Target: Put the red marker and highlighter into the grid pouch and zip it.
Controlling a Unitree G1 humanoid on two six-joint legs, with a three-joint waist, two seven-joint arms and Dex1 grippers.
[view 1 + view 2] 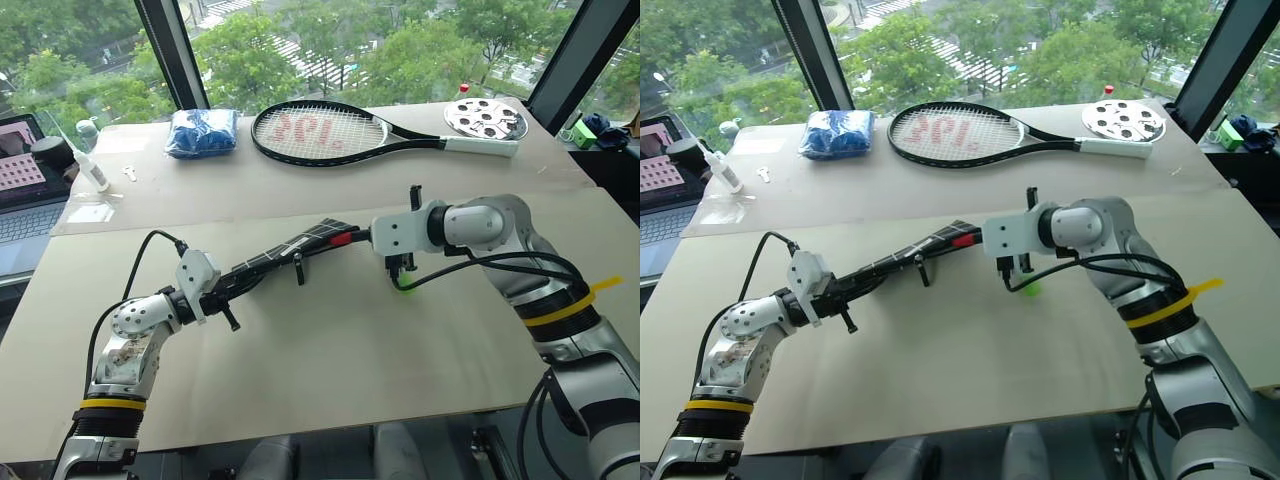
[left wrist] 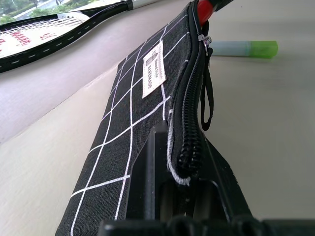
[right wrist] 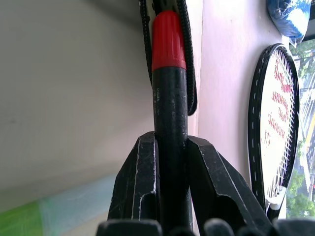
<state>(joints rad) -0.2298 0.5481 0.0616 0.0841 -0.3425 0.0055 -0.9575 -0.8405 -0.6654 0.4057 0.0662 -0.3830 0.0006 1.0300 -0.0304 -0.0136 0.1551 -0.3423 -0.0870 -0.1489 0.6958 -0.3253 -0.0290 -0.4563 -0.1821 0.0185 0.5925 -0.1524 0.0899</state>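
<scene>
Right gripper (image 3: 170, 162) angled down, clamping red marker (image 3: 168, 98)

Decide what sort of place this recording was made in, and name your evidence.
Probably an upper-floor office or lab: tall windows look down on treetops and a street, a laptop sits at the side, and a paper-covered table serves as workspace.

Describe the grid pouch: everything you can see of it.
The grid pouch is a flat black fabric case with white grid lines, a small white sewn label and a black zipper with a dangling pull strap. The left gripper holds one end, keeping it lifted off the table. Its zipper is open, and the red marker, clamped in the right gripper, enters the far end cap-first.
</scene>
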